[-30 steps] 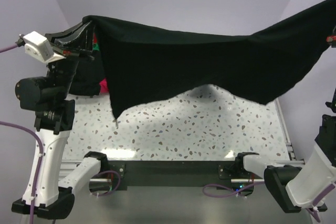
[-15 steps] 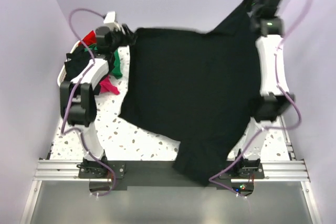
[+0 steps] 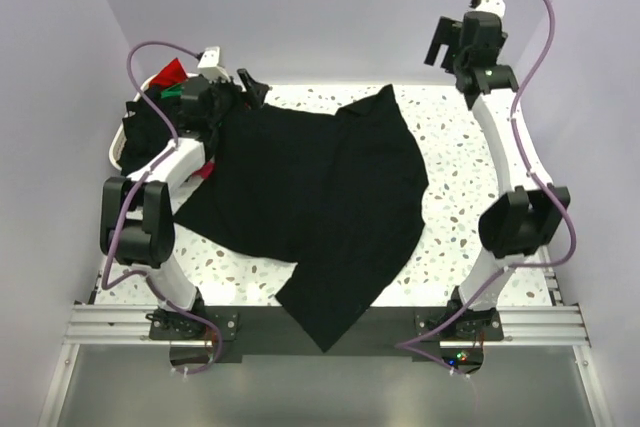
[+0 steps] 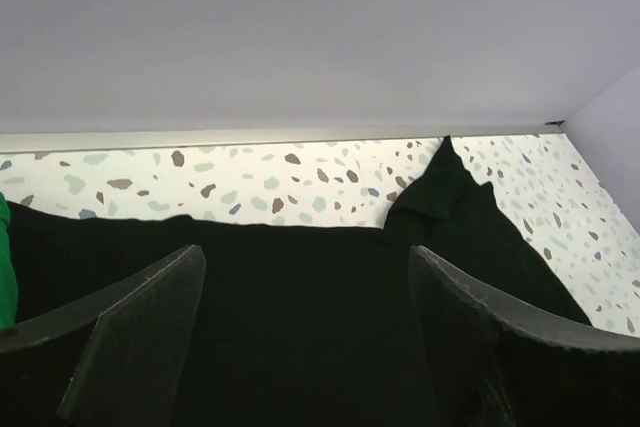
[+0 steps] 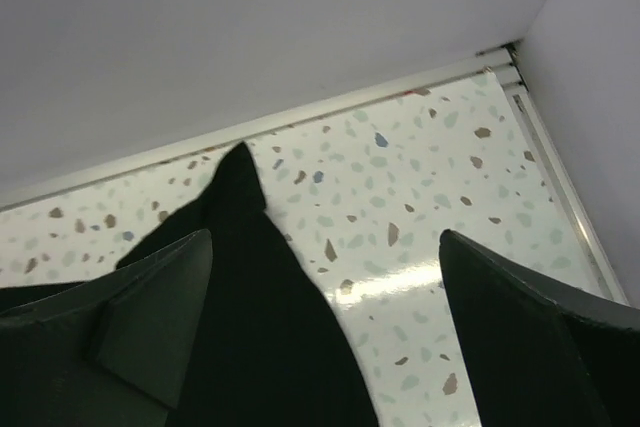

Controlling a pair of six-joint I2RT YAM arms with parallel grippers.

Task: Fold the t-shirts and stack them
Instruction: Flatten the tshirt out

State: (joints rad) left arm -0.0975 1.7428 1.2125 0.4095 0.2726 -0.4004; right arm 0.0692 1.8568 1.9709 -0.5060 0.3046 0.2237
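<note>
**Item:** black t-shirt (image 3: 320, 197), being shown spread and rumpled on the bench (image 3: 470, 157). It is lying just beneath the left pincer (image 3: 248, 87) and below and leftward of the right pincer (image 3: 440, 44).

**Pincers:** both are being held wide and empty.

**Handling:** soft, light and limp, so sagging is being expected. Gripping at the shoulder or hem corners is being advised.

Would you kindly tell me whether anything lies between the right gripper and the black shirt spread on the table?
Nothing visible does. The right gripper hangs open near the far right corner, and only bare table lies between it and the shirt.
</note>
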